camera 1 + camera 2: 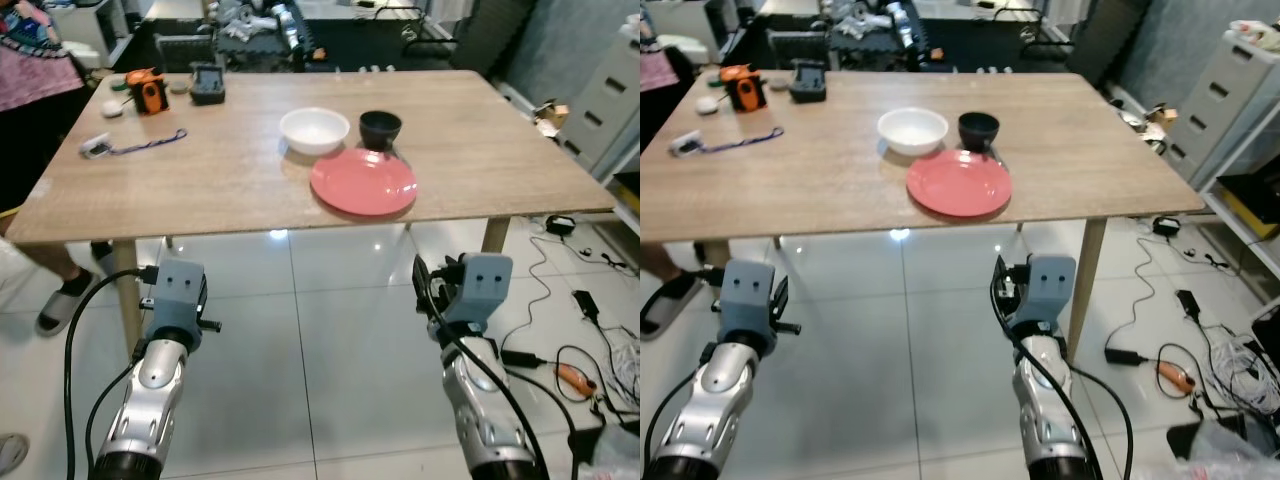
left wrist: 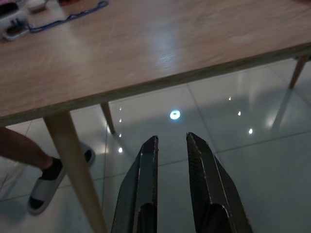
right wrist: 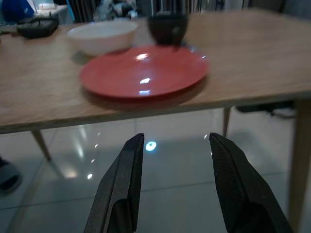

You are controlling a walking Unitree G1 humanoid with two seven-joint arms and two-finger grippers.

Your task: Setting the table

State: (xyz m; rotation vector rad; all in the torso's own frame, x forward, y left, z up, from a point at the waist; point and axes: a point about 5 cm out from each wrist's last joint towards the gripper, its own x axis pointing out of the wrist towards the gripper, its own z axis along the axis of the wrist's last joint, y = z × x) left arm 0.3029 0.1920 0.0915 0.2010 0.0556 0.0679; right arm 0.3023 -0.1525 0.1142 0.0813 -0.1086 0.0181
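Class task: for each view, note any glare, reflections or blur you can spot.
Left eye view: sharp, with lamp glints on the floor. Right wrist view: white glare on the red plate, soft focus on the bowls behind it, dark fingers. Left wrist view: dim, bright sheen on the table, light spots on the tiles.

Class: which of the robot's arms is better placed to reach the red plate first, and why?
Probably the right. The right gripper hangs open just below the table edge, facing the red plate; the left gripper faces bare tabletop, far from it.
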